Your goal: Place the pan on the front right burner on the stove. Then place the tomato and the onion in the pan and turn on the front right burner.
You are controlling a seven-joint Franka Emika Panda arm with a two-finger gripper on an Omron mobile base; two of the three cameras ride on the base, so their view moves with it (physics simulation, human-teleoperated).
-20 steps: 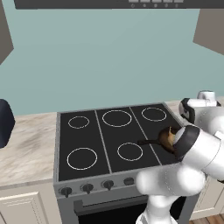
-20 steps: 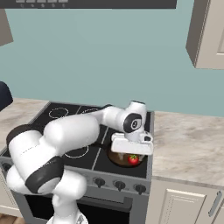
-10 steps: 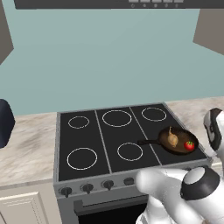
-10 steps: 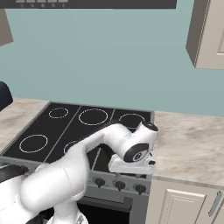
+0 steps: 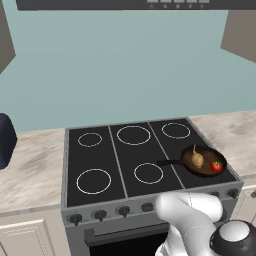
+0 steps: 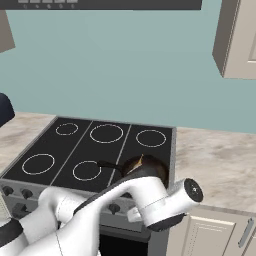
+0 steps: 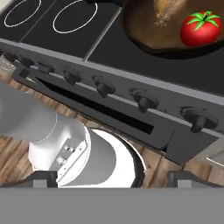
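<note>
While the white arm was bent low in front of the wide range with a black glass top and grey steel front point(image 5: 150, 197), the round shallow dark frying pan with a brown inside point(image 5: 203, 160) was seen resting on the front right part of the glass, over the place of the front right ring, which was hidden beneath it. Its long thin black handle was pointed left, toward the middle front ring. Inside the pan, the small tan-yellow onion with a pointed tip point(image 5: 198, 159) was laid near the centre, and the small glossy red tomato with a green top point(image 5: 216, 166) was set beside it, close to the pan's right rim, the two slightly apart. In the right base view the pan point(image 6: 152, 165) was partly covered by the arm.

In the hand view the tomato point(image 7: 201, 29) and part of the onion point(image 7: 168, 8) were shown in the pan point(image 7: 144, 35), above the row of dark knobs point(image 7: 144, 100) on the steel front. The two dark tips of the jaws were seen far apart at the bottom corners, so the gripper point(image 7: 113, 177) was held wide with nothing between them, below the knobs and touching none of them.

Marbled beige surface point(image 6: 220, 160) was seen on both sides of the range.
</note>
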